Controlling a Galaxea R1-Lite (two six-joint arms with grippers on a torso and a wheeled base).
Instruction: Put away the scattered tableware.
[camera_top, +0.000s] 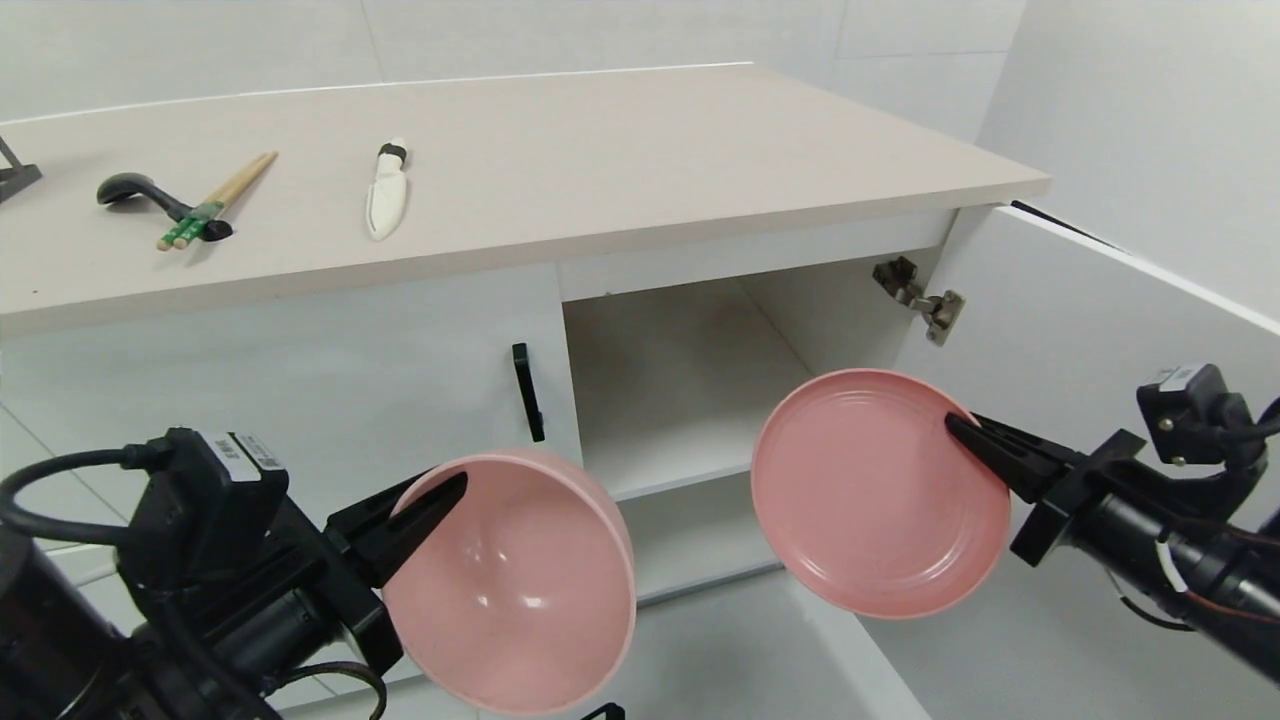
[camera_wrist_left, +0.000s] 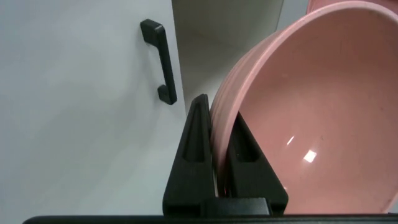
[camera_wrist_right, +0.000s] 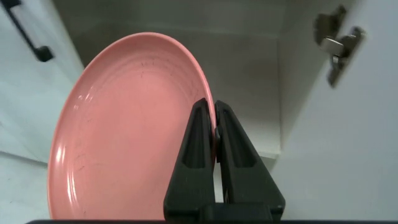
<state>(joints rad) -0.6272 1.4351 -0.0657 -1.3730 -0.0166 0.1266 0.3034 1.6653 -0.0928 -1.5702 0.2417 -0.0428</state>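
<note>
A pink bowl (camera_top: 520, 590) and a pink plate (camera_top: 875, 495) hang tilted before the open cabinet (camera_top: 680, 370). A black spoon (camera_top: 140, 192), chopsticks (camera_top: 220, 198) and a white knife (camera_top: 386, 190) lie on the counter (camera_top: 600, 150).

Bright even light, soft shadows, glinting bowl (camera_top: 520, 600)

Camera set-up: one head view, two wrist views.
Head camera sits high, looking forward and down over the countertop (camera_top: 640, 150) and into the open cabinet (camera_top: 680, 380) beneath, at medium range. Left wrist camera looks along the left gripper (camera_wrist_left: 217, 115), very close on the pink bowl (camera_wrist_left: 311, 112), facing the closed door and its handle (camera_wrist_left: 160, 62). Right wrist camera looks along the right gripper (camera_wrist_right: 211, 107), close on the pink plate (camera_wrist_right: 124, 130), facing into the cabinet, near the hinge (camera_wrist_right: 336, 37). All three views share the cabinet opening and the handle.
</note>
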